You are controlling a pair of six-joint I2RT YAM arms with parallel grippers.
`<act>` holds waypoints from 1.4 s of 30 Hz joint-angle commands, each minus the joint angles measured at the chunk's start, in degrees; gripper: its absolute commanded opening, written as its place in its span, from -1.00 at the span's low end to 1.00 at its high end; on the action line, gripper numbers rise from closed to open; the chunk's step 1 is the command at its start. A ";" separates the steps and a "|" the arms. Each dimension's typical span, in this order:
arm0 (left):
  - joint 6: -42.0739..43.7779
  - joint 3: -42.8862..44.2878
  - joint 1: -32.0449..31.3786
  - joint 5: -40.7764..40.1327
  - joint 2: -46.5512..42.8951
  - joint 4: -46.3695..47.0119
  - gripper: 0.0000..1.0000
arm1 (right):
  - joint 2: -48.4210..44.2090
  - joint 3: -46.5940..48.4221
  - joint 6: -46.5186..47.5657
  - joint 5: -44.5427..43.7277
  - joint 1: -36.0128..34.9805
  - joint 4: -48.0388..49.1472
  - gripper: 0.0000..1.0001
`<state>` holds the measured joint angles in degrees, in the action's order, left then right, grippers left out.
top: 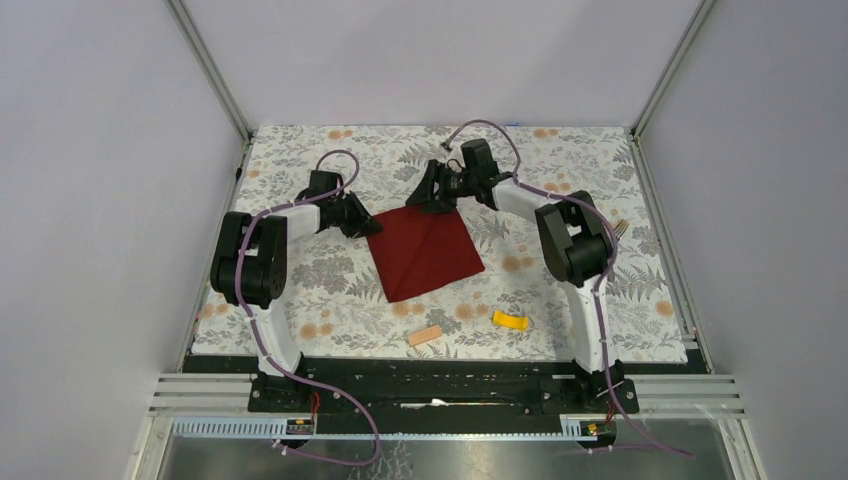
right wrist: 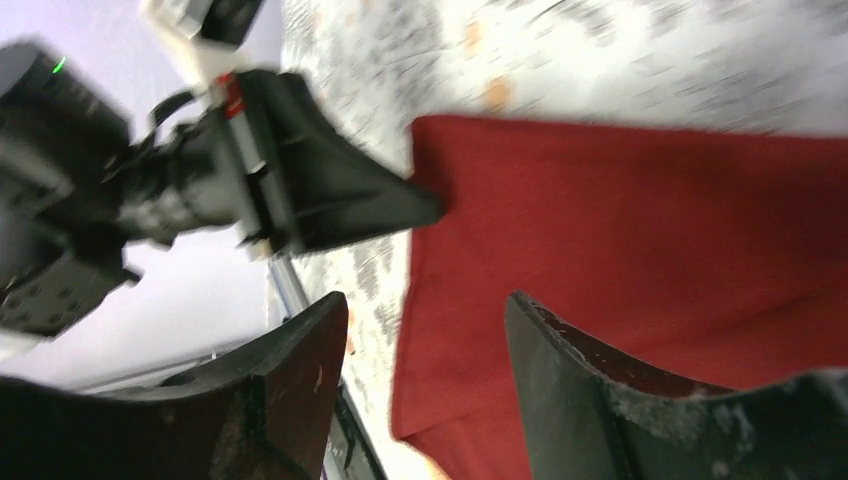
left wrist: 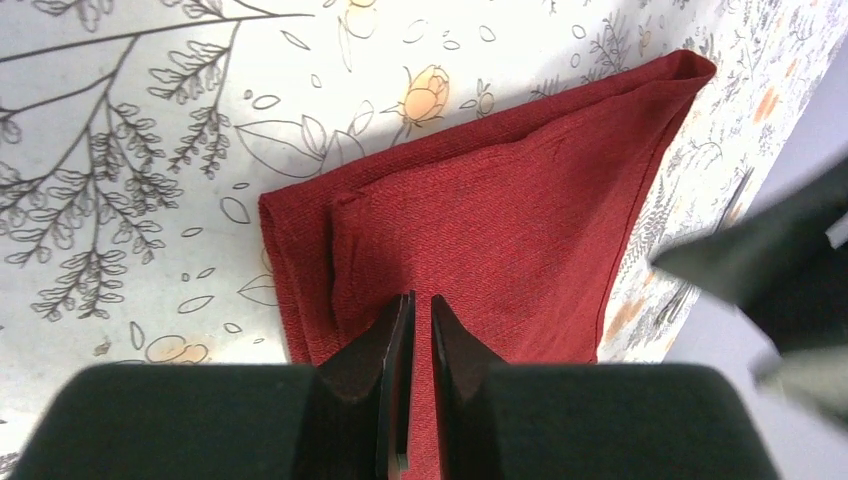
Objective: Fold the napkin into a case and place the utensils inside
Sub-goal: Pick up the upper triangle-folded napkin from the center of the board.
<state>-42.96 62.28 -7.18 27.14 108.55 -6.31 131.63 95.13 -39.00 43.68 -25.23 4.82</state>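
Crinkled, folded dark-red napkin (left wrist: 520,200) under nearly shut left hand (left wrist: 420,298); right hand (right wrist: 425,305) open above it.

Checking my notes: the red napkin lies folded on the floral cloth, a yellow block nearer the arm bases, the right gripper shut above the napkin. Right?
No: the right gripper is open, not shut; the right wrist view shows its fingers spread apart above the napkin. Folded napkin, floral cloth and yellow block are as stated.
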 commanded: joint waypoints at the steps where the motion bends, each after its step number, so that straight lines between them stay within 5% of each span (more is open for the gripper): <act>1: 1.30 -1.22 1.07 -1.13 0.39 0.85 -0.72 | -9.81 -9.67 -4.93 -0.47 -7.79 7.60 0.32; 6: 0.91 -3.37 1.53 -2.11 -0.13 1.39 -0.81 | -11.44 -20.70 -13.88 0.41 -13.74 23.81 0.23; 14: 0.68 -5.34 1.88 -2.61 -0.77 2.12 -0.90 | -8.24 -23.96 -14.46 1.95 -17.83 25.94 -0.19; 42: 0.24 -6.87 4.45 -4.10 1.06 1.60 -1.00 | -7.83 -33.81 -12.78 2.27 -20.07 27.79 -0.17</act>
<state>-44.66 56.75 -4.27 27.81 108.07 -1.87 125.60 63.07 -54.74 44.69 -43.83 34.72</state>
